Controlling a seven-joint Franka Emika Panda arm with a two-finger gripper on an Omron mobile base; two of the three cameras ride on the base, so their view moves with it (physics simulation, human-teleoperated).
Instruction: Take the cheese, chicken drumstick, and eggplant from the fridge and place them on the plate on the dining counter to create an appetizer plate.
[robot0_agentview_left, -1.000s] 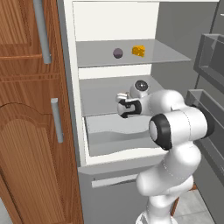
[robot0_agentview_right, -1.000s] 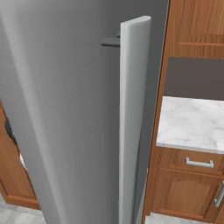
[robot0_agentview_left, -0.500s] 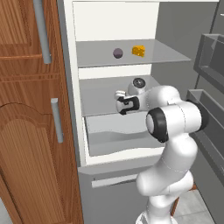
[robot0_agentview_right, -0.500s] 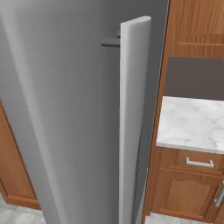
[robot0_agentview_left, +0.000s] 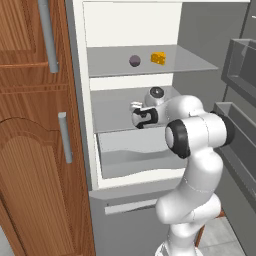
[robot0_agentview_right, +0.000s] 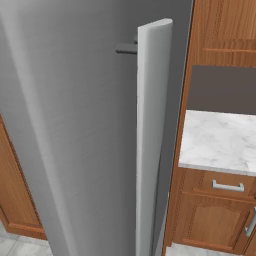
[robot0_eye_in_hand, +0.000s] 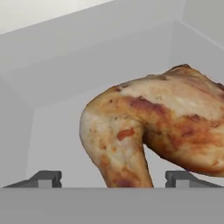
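The fridge (robot0_agentview_left: 131, 161) stands open. On its upper shelf sit the dark purple eggplant (robot0_agentview_left: 134, 60) and, to its right, the yellow cheese (robot0_agentview_left: 158, 58). My gripper (robot0_agentview_left: 140, 116) reaches in over the middle shelf, above the wavy-fronted drawer. In the hand view the brown chicken drumstick (robot0_eye_in_hand: 148, 127) lies very close on the pale shelf. My gripper (robot0_eye_in_hand: 113, 177) is open, its fingertips (robot0_eye_in_hand: 47, 177) standing wide on either side of the drumstick's near end. From the left base camera the hand hides the drumstick. The plate and dining counter are out of view.
A brown wooden cupboard (robot0_agentview_left: 35, 150) with grey bar handles stands left of the fridge. The open fridge door (robot0_agentview_right: 75, 125) spans the right base view, with door bins (robot0_agentview_left: 240, 65) at the right of the left base view. A marble wall counter (robot0_agentview_right: 220, 142) on wooden drawers lies beyond the door.
My hand has edged slightly farther in over the middle shelf and the elbow has swung up and left. The foods on the upper shelf have not moved.
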